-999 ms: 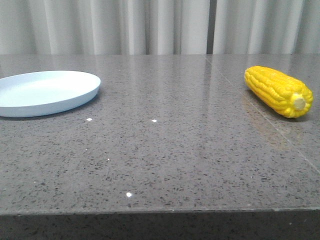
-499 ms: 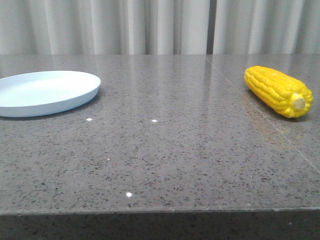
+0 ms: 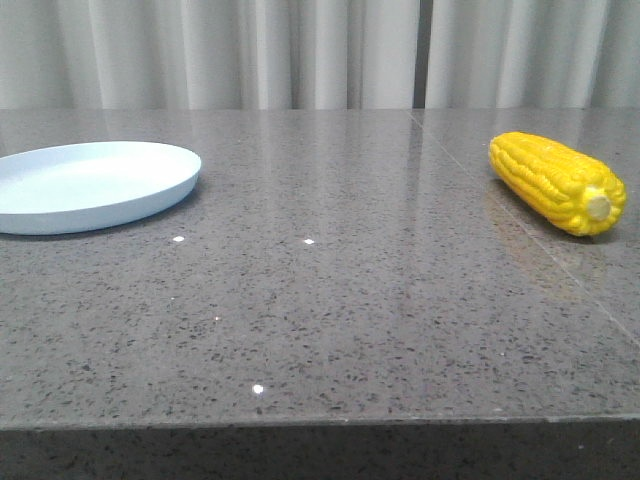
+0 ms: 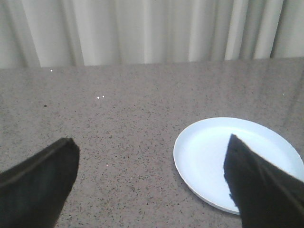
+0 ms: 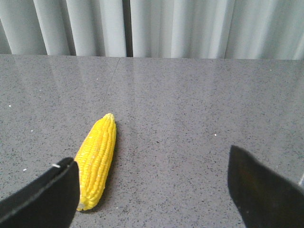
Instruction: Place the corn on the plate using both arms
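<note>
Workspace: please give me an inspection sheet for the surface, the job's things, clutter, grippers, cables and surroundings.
Surface: grey speckled stone table, with a straight seam on its right part.
Job's things: bright yellow corn cob lies on the table's right side, cream stub end toward the camera; round pale blue-white plate on the left side, nothing on it.
Clutter: nothing seen.
Grippers: left gripper open, holding nothing, plate ahead of it; right gripper open, holding nothing, corn ahead of it.
Cables: nothing seen.
Surroundings: pale pleated curtain behind the table.
</note>
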